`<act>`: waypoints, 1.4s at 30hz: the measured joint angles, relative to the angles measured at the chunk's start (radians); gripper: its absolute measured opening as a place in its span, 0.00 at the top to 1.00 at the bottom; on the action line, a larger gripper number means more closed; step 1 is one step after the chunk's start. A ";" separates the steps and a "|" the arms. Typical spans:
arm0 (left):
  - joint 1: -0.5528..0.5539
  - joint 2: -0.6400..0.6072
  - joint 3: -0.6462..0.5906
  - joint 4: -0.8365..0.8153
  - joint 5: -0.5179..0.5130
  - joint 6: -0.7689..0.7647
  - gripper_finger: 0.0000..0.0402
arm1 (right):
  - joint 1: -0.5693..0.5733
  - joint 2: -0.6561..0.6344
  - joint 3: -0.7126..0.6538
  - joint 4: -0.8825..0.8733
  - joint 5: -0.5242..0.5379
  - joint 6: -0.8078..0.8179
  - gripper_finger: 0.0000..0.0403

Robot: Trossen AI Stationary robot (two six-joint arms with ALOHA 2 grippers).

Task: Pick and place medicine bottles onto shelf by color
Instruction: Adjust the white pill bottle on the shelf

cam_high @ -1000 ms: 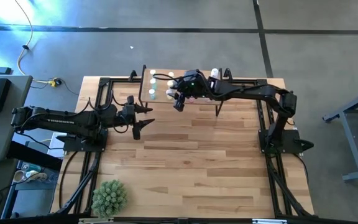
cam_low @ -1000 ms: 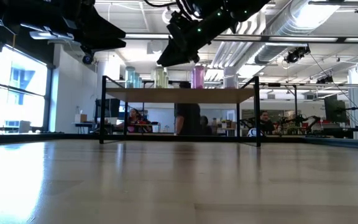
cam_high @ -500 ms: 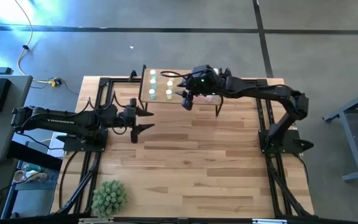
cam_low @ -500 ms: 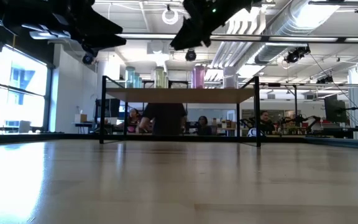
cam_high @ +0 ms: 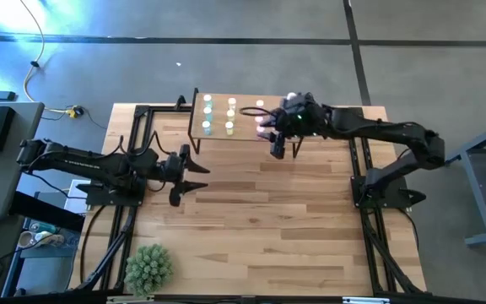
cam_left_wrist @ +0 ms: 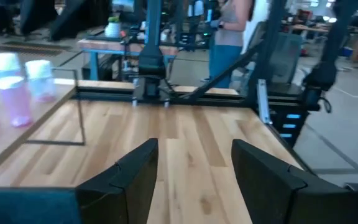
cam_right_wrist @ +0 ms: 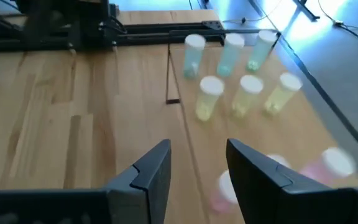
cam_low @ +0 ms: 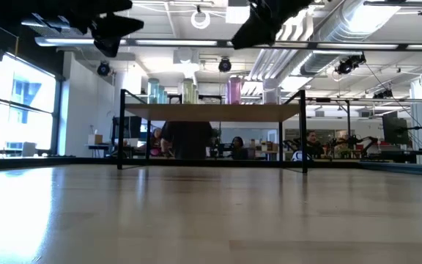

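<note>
While green, yellow and pink medicine bottles (cam_right_wrist: 247, 93) stand sorted on the shelf (cam_high: 245, 135), both parted, empty grippers, left gripper (cam_high: 188, 176) and right gripper (cam_high: 278, 149), hover near it, so little seems left.

The table (cam_high: 251, 211) is light butcher-block wood in narrow glued strips, with a smooth satin finish that reflects the room lights in the low view. At its far edge, the shelf (cam_high: 226, 118) is a slightly darker, smooth wood board on thin matt black metal legs. The medicine bottles (cam_right_wrist: 241, 93) on the shelf look like translucent plastic with opaque light caps. Both arms are matt dark material; the right gripper (cam_right_wrist: 197, 180) has smooth, matt dark fingers. At the table's near left corner, the plant ball (cam_high: 148, 268) is rough and spiky.
</note>
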 joint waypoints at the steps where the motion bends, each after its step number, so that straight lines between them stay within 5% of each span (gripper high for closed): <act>1: -0.015 0.000 0.000 0.003 -0.010 0.003 0.52 | 0.000 -0.029 -0.054 0.032 -0.001 0.018 0.64; 16: -0.129 -0.059 0.000 0.076 -0.103 -0.003 0.55 | 0.033 -0.641 -0.617 0.315 0.002 0.154 0.64; 26: -0.129 -0.331 -0.001 -0.106 -0.128 -0.034 0.55 | 0.058 -0.998 -0.829 0.309 0.009 0.227 0.64; 37: -0.129 -0.581 -0.259 0.003 -0.147 -0.065 0.55 | 0.103 -1.209 -0.963 0.256 0.009 0.268 0.64; 42: -0.129 -0.691 -0.296 -0.094 -0.149 -0.041 0.55 | 0.121 -1.264 -1.021 0.255 0.010 0.288 0.64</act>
